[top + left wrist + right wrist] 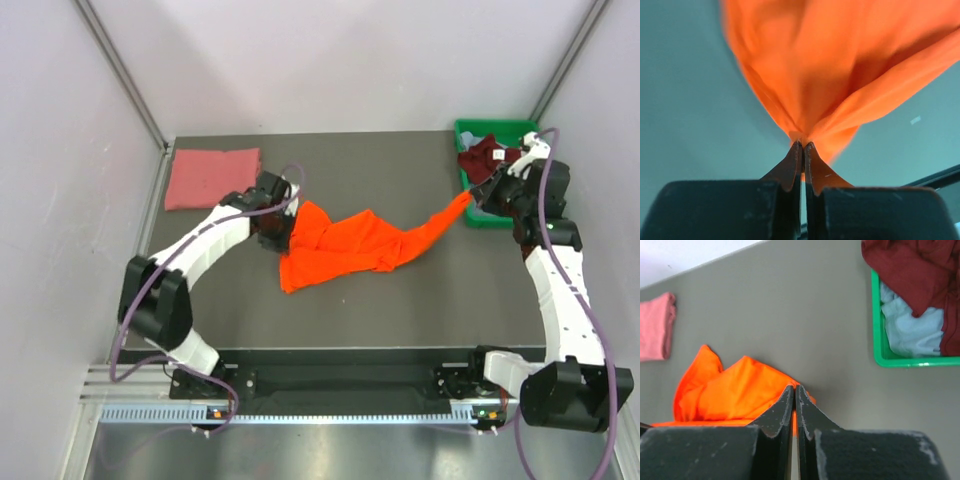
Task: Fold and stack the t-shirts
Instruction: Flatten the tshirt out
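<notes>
Orange shirt (340,245) lies crumpled at the middle of the table (400,300), one end drawn toward the far right corner. Judged light, limp, quick to bunch; best held at hem corners. Left gripper (801,145) clamped on its left edge, right gripper (794,388) on the drawn end. Pink shirt (212,177) folded, far left corner

No legible text, brand or number anywhere, white tag (497,156) on maroon t-shirt (480,160) unreadable
</notes>
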Robot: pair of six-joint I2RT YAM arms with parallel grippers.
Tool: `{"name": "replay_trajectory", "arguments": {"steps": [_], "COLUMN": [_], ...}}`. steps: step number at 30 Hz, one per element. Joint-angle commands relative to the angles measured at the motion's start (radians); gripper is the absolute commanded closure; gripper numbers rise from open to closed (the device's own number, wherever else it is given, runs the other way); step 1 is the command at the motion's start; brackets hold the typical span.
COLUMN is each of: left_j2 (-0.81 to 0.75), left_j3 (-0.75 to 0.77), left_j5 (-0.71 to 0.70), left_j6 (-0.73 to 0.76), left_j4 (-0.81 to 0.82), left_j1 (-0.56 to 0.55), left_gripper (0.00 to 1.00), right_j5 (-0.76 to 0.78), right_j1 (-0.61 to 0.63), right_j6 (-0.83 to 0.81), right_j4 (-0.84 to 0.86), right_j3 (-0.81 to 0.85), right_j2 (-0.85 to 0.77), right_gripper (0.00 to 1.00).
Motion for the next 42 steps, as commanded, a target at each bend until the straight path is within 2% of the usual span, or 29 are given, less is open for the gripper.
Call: {"name": "replay_trajectory", "arguments": {"steps": [1, 6, 9, 14, 15, 20, 22, 25, 28, 34, 37, 40, 42], "left_j2": [-0.169, -0.258, -0.284, -0.392, -0.456, -0.674, -0.686, -0.67, -0.656, -0.74, -0.801, -0.863, -0.867], "left_j3": [0.168, 0.332, 0.43, 0.608, 0.632, 0.731, 0.76, 0.772, 0.783, 0.742, 0.705, 0.686, 0.708], "left_j5": [-0.119, -0.187, -0.274, -0.562, -0.575, -0.504, -0.44, -0.411, -0.455, -0.495, -0.466, -0.374, -0.3], "left_j6": [-0.065, -0.079, -0.094, -0.135, -0.142, -0.211, -0.226, -0.235, -0.249, -0.27, -0.287, -0.303, -0.319], "left_j4": [-0.042, -0.12, -0.167, -0.23, -0.227, -0.14, -0.144, -0.19, -0.221, -0.151, -0.102, -0.048, -0.065], "left_j1": [0.001, 0.001, 0.001, 0.001, 0.001, 0.001, 0.001, 0.001, 0.001, 0.001, 0.004, 0.002, 0.004], "left_gripper": [1.0, 1.0, 1.0, 1.0, 1.0, 1.0, 1.0, 1.0, 1.0, 1.0, 1.0, 1.0, 1.0], "right_j5": [0.019, 0.054, 0.08, 0.15, 0.164, 0.134, 0.143, 0.166, 0.209, 0.309, 0.313, 0.307, 0.304], "right_j1": [-0.015, -0.015, -0.016, -0.016, -0.016, -0.015, -0.013, -0.01, -0.008, -0.005, -0.004, -0.002, -0.001], "right_j6": [0.04, 0.049, 0.029, -0.032, -0.038, -0.006, 0.008, 0.026, 0.052, 0.042, 0.029, 0.028, 0.028], "right_j4": [0.045, 0.051, 0.061, 0.14, 0.137, 0.19, 0.201, 0.097, -0.009, -0.211, -0.251, -0.282, -0.371], "right_j3": [0.163, 0.295, 0.377, 0.469, 0.513, 0.57, 0.575, 0.621, 0.639, 0.76, 0.796, 0.8, 0.867], "right_j2": [-0.026, -0.064, -0.099, -0.279, -0.332, -0.495, -0.526, -0.501, -0.482, -0.497, -0.529, -0.564, -0.557], "right_gripper": [1.0, 1.0, 1.0, 1.0, 1.0, 1.0, 1.0, 1.0, 1.0, 1.0, 1.0, 1.0, 1.0]}}
